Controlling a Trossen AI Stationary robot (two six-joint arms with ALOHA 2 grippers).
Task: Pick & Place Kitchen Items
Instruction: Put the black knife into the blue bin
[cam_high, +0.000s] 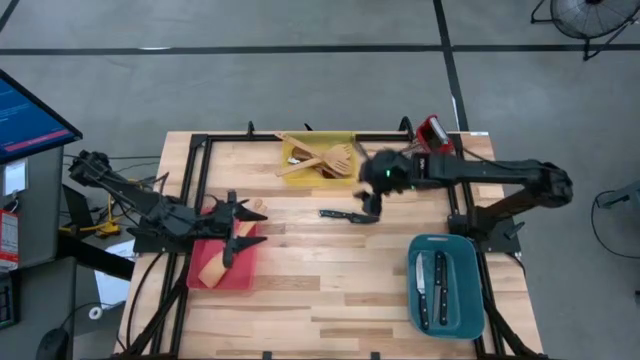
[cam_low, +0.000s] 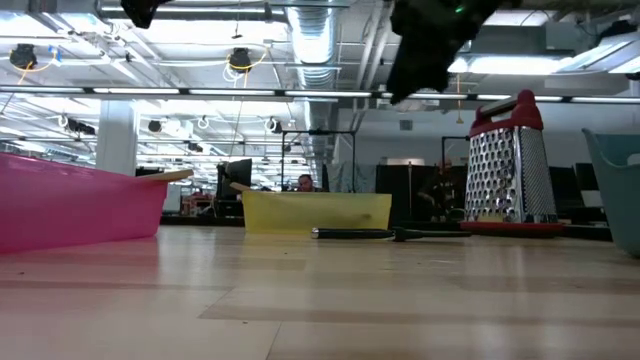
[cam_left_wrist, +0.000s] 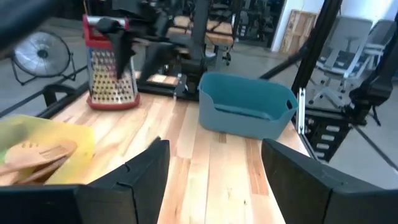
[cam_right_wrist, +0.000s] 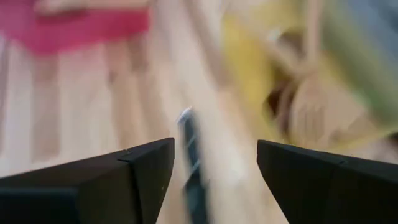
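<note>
Jaws of your right gripper (cam_high: 370, 208) stood spread and empty high above the knife (cam_high: 345, 215) lying on the surface beside the yellow bin (cam_high: 290, 165), so next you needed to descend and clamp its handle.

knife (cam_high: 340, 214) on table between bins (grater (cam_high: 432, 130) behind), two knives (cam_high: 431, 283) in right bin (cam_high: 470, 300)
</note>
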